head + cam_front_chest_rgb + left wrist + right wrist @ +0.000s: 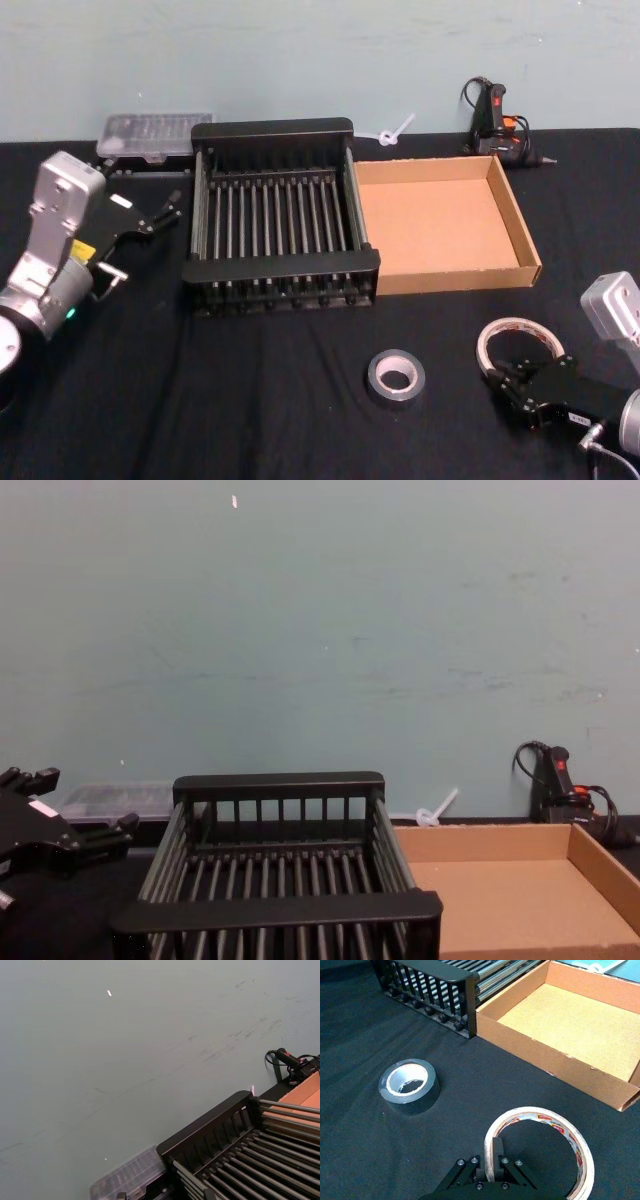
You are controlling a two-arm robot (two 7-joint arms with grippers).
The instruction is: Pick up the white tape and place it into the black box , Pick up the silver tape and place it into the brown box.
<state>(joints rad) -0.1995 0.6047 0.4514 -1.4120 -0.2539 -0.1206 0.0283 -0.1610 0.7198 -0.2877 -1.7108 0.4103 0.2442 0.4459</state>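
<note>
1. Over on the far half of the table (300, 400) sit the two targets, touching side by side: black box (280, 225) on the left, brown box (445, 225) on the right. Both have nothing in them, so neither tape is delivered yet.

2. Left gripper (160, 215) is parked off the left side of the black box, jaws apart, holding nothing. Not doing anything right now as far as I can tell.

3. Right gripper (487, 1172) is down at the near right, straddling the near wall of the white tape (520, 345). From the wrist cam one finger looks inside the ring and one outside, jaws closed onto the wall or very nearly. So my read is we're on step one, the grab.

4. White tape: wide off-white ring, big hollow centre, red print inside, lying flat on the cloth in front of the brown box.

5. Silver tape (395, 372): smaller grey roll, lying flat, to the left of the white one, well apart, untouched.

6. Next move I'd guess: lift straight up, then carry far and left, past the brown box, to drop into the black one.
</note>
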